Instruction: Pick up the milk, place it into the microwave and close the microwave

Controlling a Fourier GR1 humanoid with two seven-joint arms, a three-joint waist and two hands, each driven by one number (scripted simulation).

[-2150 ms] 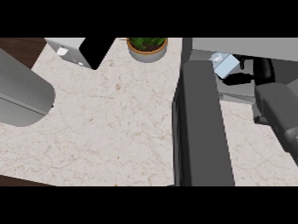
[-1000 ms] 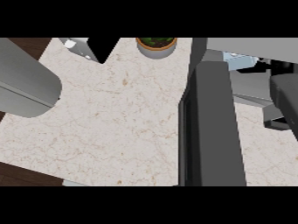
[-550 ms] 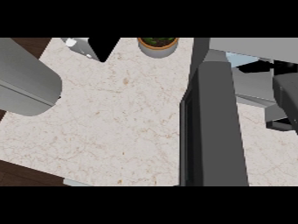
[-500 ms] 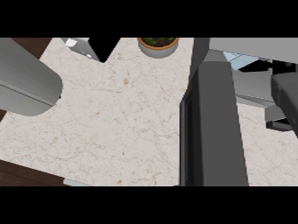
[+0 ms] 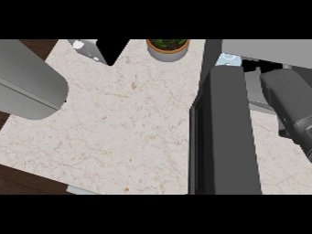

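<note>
The work surface is a pale marbled counter (image 5: 124, 132), with dark wood floor (image 5: 3, 176) at the lower left of the frame.

1. Along the lower centre-right we find the microwave door (image 5: 226, 137), a dark slab standing open and running up toward the microwave (image 5: 280, 50) at the upper right.
2. The right forearm (image 5: 300, 114) lies just right of the door. Only dark fragments of the right hand (image 5: 251, 67) show beyond it, so we cannot tell its state.
3. A grey rounded appliance sits at the upper left. The left hand is out of frame.
4. The milk (image 5: 229, 59) shows past the door's far end, at the microwave's mouth. We cannot tell whether it is set down inside.
5. A potted plant (image 5: 167, 46) stands at the top centre.

Status: we judge pick-up done, placement near completion, and door closing outstanding.
</note>
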